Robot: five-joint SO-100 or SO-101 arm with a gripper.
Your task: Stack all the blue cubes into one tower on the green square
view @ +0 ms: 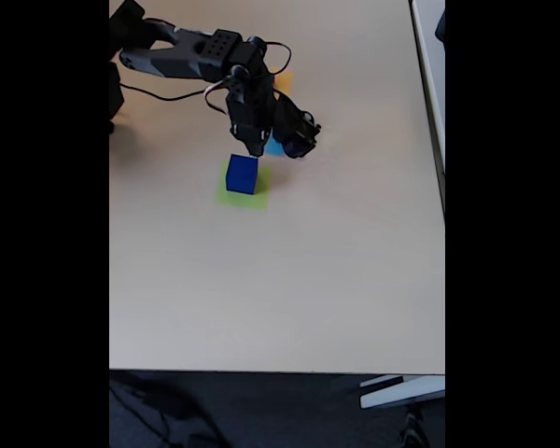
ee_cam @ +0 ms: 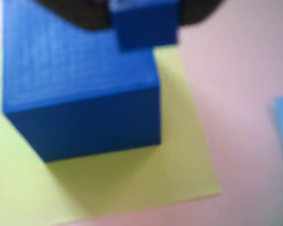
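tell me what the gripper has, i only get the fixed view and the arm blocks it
Observer: In the wrist view, a smaller blue cube sits between the dark fingers of the gripper.
Operator: is it lined up over the big one
Observer: No. In the wrist view it sits toward the large blue cube's far right corner and overlaps that edge.
Operator: big cube sitting well on the green
Observer: In the wrist view, the green square shows bare in front of the cube and to its right.
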